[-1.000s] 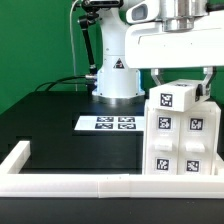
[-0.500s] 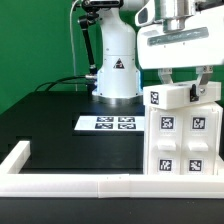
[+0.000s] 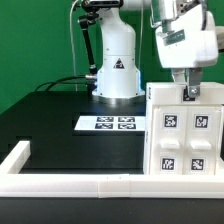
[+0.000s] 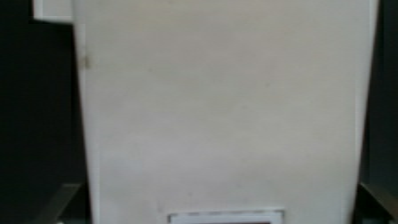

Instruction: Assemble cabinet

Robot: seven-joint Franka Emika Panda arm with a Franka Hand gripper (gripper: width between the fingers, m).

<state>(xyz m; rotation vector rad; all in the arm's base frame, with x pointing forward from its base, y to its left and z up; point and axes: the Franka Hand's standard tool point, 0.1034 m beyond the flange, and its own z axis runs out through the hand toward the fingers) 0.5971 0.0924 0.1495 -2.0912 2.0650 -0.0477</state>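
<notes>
The cabinet (image 3: 185,140), a tall white boxy body with several black-and-white tags on its front, stands upright at the exterior view's right, just behind the front rail. My gripper (image 3: 188,92) comes down from above onto its top edge. One finger shows in front of the upper face, and the other is hidden behind. In the wrist view the cabinet's plain white side (image 4: 214,100) fills the space between the jaws, which are spread wide against it. The gripper is shut on the cabinet.
The marker board (image 3: 108,124) lies flat on the black table left of the cabinet. A long white border rail (image 3: 70,184) runs along the front, with a corner piece at the left. The arm's white base (image 3: 115,70) stands behind.
The gripper has turned partway round on top of the cabinet. The cabinet still faces the camera squarely, as it did before.
</notes>
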